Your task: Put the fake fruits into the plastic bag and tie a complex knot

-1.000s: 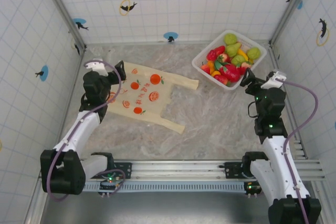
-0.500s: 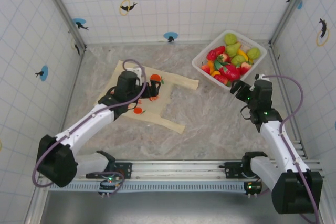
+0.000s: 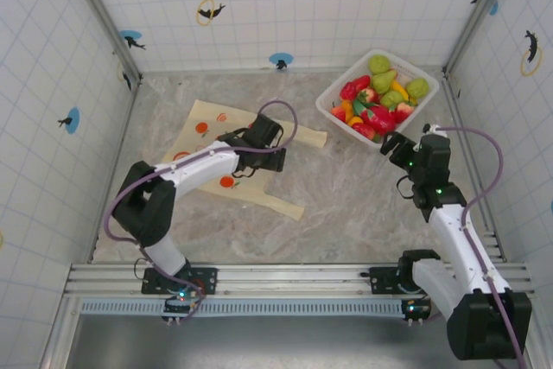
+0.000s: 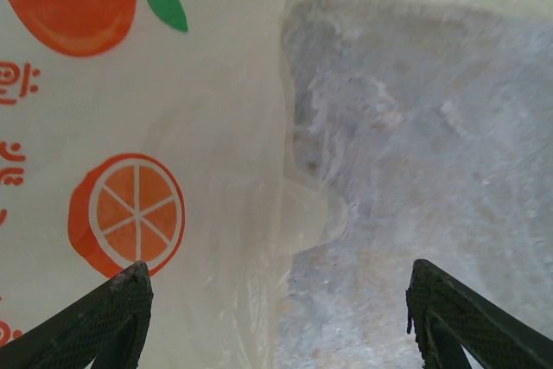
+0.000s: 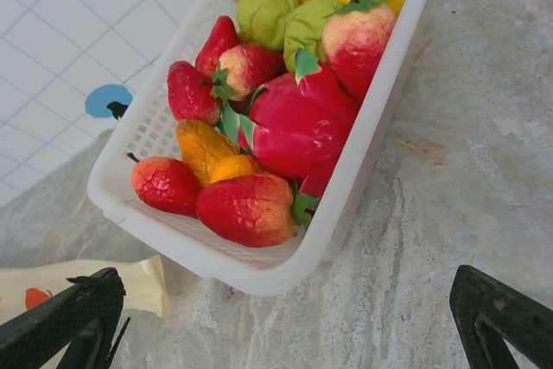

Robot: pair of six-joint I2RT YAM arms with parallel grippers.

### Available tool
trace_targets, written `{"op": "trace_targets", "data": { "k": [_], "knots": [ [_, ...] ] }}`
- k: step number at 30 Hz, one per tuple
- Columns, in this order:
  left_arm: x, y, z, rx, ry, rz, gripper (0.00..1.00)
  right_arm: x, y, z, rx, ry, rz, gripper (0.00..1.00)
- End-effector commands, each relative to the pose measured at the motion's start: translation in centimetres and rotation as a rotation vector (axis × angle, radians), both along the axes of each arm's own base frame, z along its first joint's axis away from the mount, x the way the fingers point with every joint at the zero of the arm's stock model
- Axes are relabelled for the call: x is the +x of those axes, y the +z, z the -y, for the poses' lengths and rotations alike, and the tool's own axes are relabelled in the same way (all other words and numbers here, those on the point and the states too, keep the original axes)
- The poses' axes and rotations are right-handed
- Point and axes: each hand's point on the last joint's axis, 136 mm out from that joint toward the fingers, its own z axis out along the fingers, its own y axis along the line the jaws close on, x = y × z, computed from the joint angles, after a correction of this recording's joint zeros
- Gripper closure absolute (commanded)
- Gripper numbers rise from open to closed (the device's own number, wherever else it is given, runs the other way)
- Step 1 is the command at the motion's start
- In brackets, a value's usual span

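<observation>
Left gripper (image 4: pixel 278 300) hangs low over the plastic bag (image 3: pixel 203 131), jaws wide and empty, straddling the mouth edge between its two handles. The bag lies flat at centre-left, handles pointing right. Right gripper (image 5: pixel 285 287), likewise wide and empty, is the nearer arm to the white basket (image 3: pixel 321 103), which lies just beyond it, far right. The fake fruits (image 3: pixel 373 114) are heaped in that basket; the bag appears empty.

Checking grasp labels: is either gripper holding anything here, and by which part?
Nothing is held. The left gripper stands open over the edge of the bag; the right gripper is open, short of the basket.
</observation>
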Motion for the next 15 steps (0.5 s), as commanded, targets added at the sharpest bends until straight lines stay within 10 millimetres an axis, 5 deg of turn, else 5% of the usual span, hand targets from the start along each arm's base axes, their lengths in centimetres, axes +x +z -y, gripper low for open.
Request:
{"op": "trace_targets", "data": {
  "k": [1, 5, 10, 15],
  "knots": [
    [-0.3, -0.9, -0.9, 0.099, -0.017, -0.03, 0.22, -0.5, -0.6, 0.4, -0.015, -0.019, 0.001, 0.0],
    [-0.3, -2.9, -1.1, 0.143, -0.026, -0.064, 0.22, -0.5, -0.8, 0.3, -0.009, -0.011, -0.002, 0.0],
    [1.3, -2.9, -0.5, 0.171, -0.022, -0.033, 0.22, -0.5, -0.9, 0.2, -0.008, -0.007, -0.005, 0.0],
    [2.1, -3.6, -0.3, 0.205, -0.029, -0.035, 0.33, -0.6, -1.1, 0.3, -0.013, -0.01, -0.009, 0.0]
  ]
}}
